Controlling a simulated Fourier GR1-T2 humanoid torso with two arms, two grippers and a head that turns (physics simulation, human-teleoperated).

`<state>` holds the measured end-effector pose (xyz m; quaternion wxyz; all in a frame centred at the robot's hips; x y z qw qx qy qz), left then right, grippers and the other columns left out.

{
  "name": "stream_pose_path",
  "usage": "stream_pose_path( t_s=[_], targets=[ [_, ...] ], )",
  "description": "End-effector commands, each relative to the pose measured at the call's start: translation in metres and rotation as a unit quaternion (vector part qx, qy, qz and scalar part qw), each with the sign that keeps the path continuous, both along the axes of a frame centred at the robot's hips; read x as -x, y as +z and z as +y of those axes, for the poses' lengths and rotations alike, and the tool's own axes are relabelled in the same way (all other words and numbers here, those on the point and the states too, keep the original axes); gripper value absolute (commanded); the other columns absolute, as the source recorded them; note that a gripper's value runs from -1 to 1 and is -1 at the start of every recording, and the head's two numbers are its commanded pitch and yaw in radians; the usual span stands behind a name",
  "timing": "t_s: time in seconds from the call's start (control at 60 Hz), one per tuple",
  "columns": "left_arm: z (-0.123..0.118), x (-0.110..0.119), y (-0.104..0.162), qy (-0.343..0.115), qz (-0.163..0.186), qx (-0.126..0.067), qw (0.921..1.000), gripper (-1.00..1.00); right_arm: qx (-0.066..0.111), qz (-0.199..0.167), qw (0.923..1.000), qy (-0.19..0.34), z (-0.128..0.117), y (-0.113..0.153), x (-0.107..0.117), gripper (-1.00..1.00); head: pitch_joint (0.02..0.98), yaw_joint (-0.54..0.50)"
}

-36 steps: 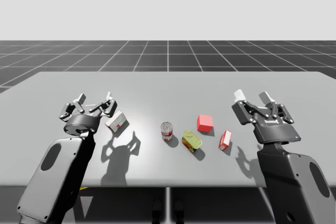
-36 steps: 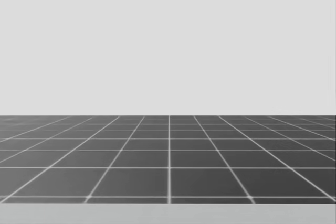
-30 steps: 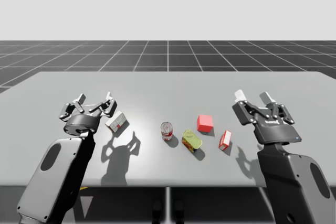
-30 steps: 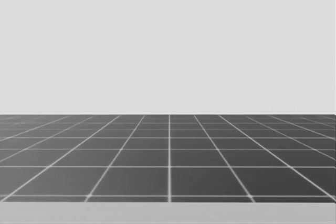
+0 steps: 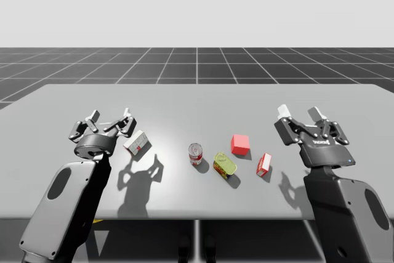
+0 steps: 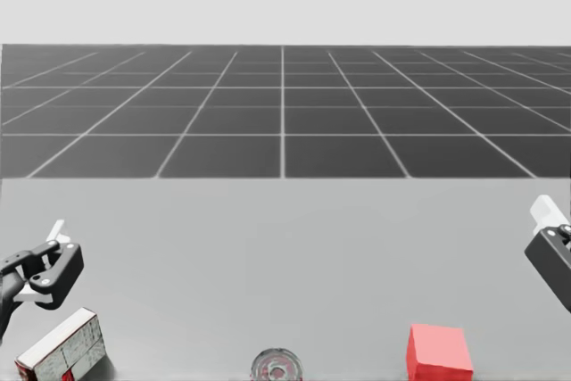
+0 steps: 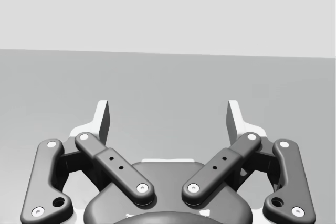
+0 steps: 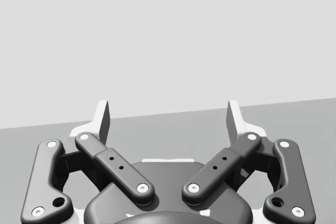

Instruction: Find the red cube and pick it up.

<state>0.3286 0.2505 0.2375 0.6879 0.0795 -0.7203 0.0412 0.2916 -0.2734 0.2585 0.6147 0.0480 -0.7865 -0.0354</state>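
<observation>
Grey worktop [image 5: 197, 100], dark gridded floor beyond. Red cube [image 5: 240, 145] sits right of centre, flat on the surface, nothing touching it. Near-right of it: small red box [image 5: 264, 164]. Near-left: green-yellow can [image 5: 225, 165], upright, then an upright red-and-white can [image 5: 195, 153]; labels illegible. Well left: white-and-red box [image 5: 137, 143], just beside left end effector [image 5: 111, 116], fingers apart, empty. Right end effector [image 5: 300, 113] stands right of the cube, fingers apart, empty.
</observation>
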Motion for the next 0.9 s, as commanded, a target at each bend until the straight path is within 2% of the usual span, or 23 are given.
stream_pose_path(
  t_s=[0.017,0.317,0.5,0.667,0.767,0.85,0.9],
  targets=[
    [0.001,-0.001,0.000,-0.001,-0.001,-0.001,1.0000,-1.00,0.006,0.000,0.9999,-0.008,-0.002,-0.001,-0.002,-1.00,0.512,-0.01],
    [0.001,-0.002,-0.001,-0.003,-0.001,-0.003,1.0000,-1.00,0.013,0.002,0.9998,-0.012,-0.002,-0.003,-0.004,-1.00,0.681,-0.08],
    [0.000,-0.002,-0.001,-0.008,-0.003,-0.005,1.0000,-1.00,0.018,0.003,0.9997,-0.014,-0.001,-0.005,-0.005,-1.00,0.767,-0.21],
    [-0.004,-0.002,-0.002,-0.010,-0.003,-0.006,0.9999,-1.00,0.021,0.002,0.9997,-0.013,-0.001,-0.004,-0.005,-1.00,0.799,-0.29],
    [-0.004,-0.003,-0.002,-0.011,-0.003,-0.007,0.9999,-1.00,0.021,0.004,0.9998,-0.006,0.001,-0.005,-0.005,-1.00,0.795,-0.29],
    [-0.004,-0.004,-0.002,-0.011,-0.004,-0.007,0.9999,-1.00,-0.005,0.020,0.9995,0.023,0.007,-0.006,-0.004,-1.00,0.789,-0.29],
    [-0.005,-0.003,-0.002,-0.010,-0.004,-0.006,0.9999,-1.00,-0.007,0.037,0.9989,0.029,0.009,-0.007,-0.003,-1.00,0.787,-0.29]
  ],
)
